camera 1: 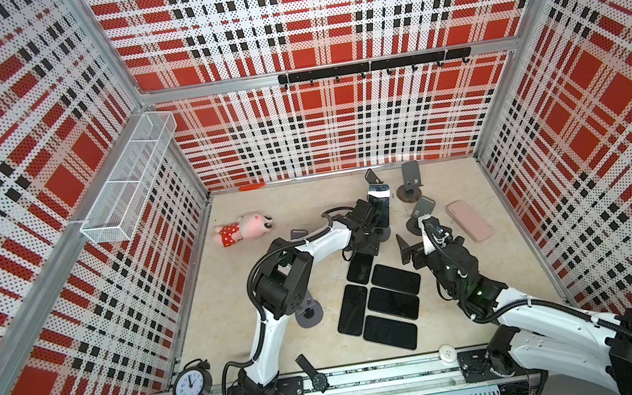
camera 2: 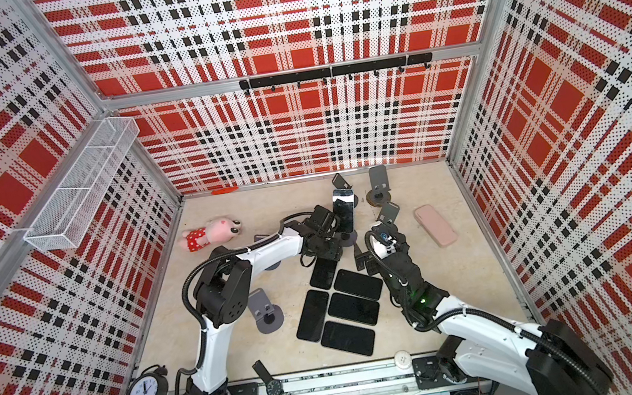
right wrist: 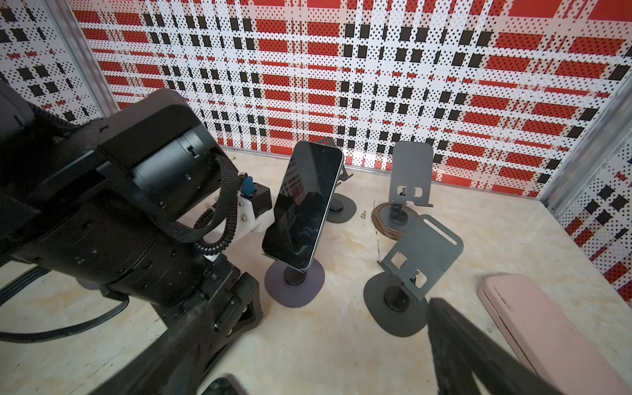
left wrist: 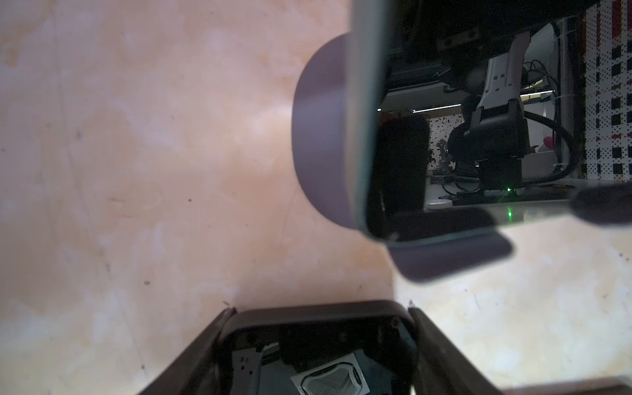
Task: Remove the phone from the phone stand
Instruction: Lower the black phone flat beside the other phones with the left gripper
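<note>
**Top views.** The phone (camera 1: pixel 380 203) sits in portrait on the phone stand (camera 1: pixel 384 234), with its screen dark. It is in the middle of the table (camera 1: pixel 220 304), toward the back wall. In both top views the left gripper (camera 1: pixel 364 251) is just beside the stand, on its near side, and points down. Its jaws are open around the far end of a flat phone (camera 1: pixel 359 270). This phone lies at the head of a group of 4 more dark phones (camera 1: pixel 394 303). The right gripper (camera 2: pixel 364 259) hangs near that group, to the right of the stand, with its jaws spread wide. A pink case (camera 2: pixel 436 225) lies well apart, at the right.

**Left wrist view.** The 2 fingers (left wrist: pixel 201 349) flank the rounded end of the flat phone (left wrist: pixel 321 342). Beyond them is the phone (left wrist: pixel 444 154), its glass mirroring a robot arm. Its lower edge rests on the lip of the phone stand (left wrist: pixel 321 136), whose round base sits on the table.

**Right wrist view.** The phone (right wrist: pixel 302 205) leans back on the phone stand (right wrist: pixel 294 287). The left arm's wrist is just beside it. The right gripper's fingers (right wrist: pixel 458 342) stand far apart at the frame's edge. A grey stand (right wrist: pixel 419 254) is near the phone, and a wooden-based stand (right wrist: pixel 410 174) is behind it.
</note>
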`<state>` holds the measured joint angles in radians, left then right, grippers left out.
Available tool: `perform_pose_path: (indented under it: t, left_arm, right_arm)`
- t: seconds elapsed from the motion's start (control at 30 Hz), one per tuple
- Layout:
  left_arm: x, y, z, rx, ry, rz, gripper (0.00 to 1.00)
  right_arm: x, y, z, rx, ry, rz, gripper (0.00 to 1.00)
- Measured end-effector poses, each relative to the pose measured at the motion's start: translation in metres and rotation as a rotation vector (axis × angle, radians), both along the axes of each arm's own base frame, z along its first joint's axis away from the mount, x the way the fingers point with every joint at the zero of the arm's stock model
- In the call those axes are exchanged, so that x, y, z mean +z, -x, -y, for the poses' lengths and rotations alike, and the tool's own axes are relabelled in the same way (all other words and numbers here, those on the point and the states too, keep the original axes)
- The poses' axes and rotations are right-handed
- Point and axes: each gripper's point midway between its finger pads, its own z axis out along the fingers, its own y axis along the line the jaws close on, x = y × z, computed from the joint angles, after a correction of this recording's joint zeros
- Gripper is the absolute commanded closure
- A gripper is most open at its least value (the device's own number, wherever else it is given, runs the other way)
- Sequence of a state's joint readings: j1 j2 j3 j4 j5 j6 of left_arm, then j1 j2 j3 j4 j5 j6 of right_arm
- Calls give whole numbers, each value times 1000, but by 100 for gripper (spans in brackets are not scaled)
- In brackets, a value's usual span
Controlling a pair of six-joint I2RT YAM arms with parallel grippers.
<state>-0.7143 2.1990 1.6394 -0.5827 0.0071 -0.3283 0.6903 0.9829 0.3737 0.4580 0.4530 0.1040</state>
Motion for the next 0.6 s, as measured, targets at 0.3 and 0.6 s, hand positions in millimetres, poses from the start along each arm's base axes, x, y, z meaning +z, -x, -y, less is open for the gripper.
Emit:
perform_pose_path:
  t: [0.3,0.6]
  left_arm:
    - [0,0,0,-3,-2,1,22]
    - [0,0,0,-4,-2,2,20]
  right_arm:
    - [-1,-1,-1,1,0,-2,0]
    - [-1,-1,-2,4,-2,-1,0]
